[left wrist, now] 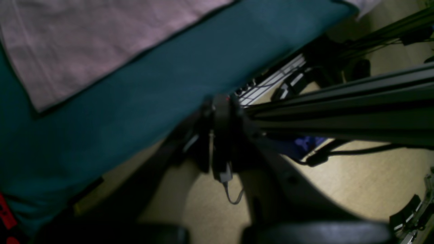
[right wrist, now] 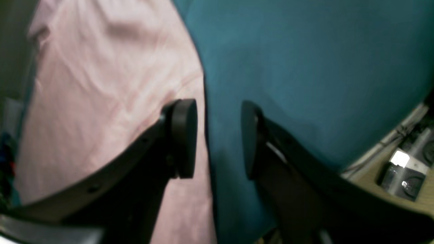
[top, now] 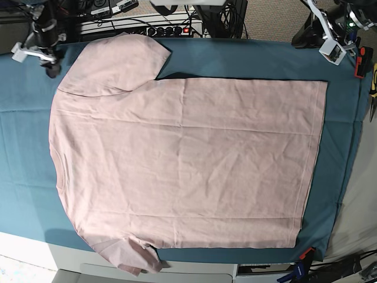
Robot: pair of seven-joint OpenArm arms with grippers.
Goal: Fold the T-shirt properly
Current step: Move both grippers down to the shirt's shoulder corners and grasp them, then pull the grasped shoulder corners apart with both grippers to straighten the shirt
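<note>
The right end effector stood open, its two dark round pads apart with nothing between them. In the right wrist view one pad hung over the pink cloth and the other over the teal cover, so the gap straddled the T-shirt's edge. In the base view this end effector sat at the counter's far left corner, just beside the upper sleeve.

The left end effector was at the far right corner of the counter, well apart from the garment's hem. Its own wrist view showed only dark blurred shapes along the bottom edge, but it was shut and held nothing.

The T-shirt lay spread flat on the counter, plain side up, with light creases across the body. Its collar end faced the left edge and its straight hem faced the right edge. One sleeve reached the far edge near the left corner; the other hung slightly past the near edge. A teal cloth covered the counter beneath it, showing on all sides of the shirt.
</note>
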